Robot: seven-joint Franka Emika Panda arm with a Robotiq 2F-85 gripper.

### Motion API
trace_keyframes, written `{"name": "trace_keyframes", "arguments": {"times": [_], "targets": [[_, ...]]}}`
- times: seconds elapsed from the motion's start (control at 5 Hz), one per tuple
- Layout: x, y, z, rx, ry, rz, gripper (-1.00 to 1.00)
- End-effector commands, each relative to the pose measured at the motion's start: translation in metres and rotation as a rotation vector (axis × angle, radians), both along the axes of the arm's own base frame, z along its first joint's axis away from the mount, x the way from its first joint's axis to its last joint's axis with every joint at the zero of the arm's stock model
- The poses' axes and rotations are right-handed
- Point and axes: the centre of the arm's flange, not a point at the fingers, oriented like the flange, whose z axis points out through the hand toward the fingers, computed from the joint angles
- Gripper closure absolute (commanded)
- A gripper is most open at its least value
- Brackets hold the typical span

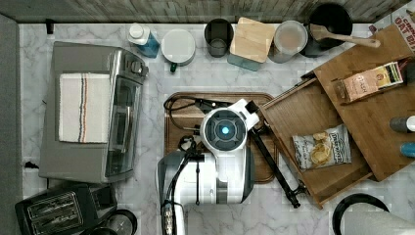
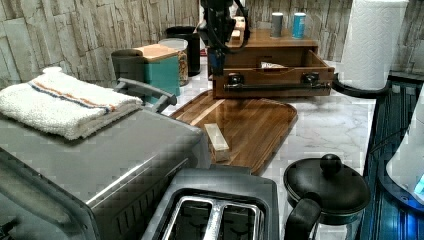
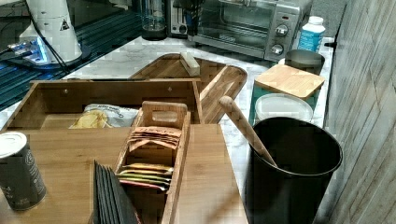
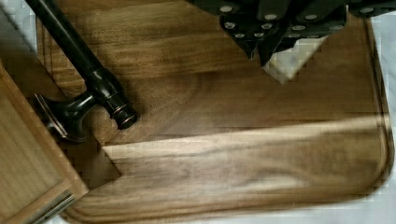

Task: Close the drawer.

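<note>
the drawer (image 1: 318,142) is standing pulled open at the right of the top view, chips inside. the gripper (image 2: 216,56), upper centre of the left view, is hanging beside the handle (image 2: 276,86) end, seemingly lining up to push; whether it's clenched, i cannot tell.

Kitchen counter, toaster oven (image 1: 93,110), toaster (image 1: 58,210), kettle (image 2: 325,192)

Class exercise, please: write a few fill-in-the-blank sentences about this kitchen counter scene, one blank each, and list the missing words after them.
1. The drawer stands ____, not closed.
2. Inside the drawer lies a bag of ____.
3. The folded towel rests on top of the ____.
4. The wooden spoon stands in a ____ bin.

Missing words: open; chips; toaster oven; black
</note>
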Motion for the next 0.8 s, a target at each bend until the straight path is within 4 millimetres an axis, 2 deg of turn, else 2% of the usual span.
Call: {"name": "trace_keyframes", "arguments": {"times": [0.2, 0.4, 0.6, 0.8], "targets": [[-0.038, -0.034, -0.030, -0.033, -0.085, 0.255, 1.00], [-0.055, -0.043, -0.039, -0.033, -0.071, 0.274, 1.00], [-0.068, -0.061, -0.045, -0.049, -0.054, 0.344, 1.00], [-0.069, -0.091, -0.053, -0.043, -0.054, 0.401, 1.00]]}}
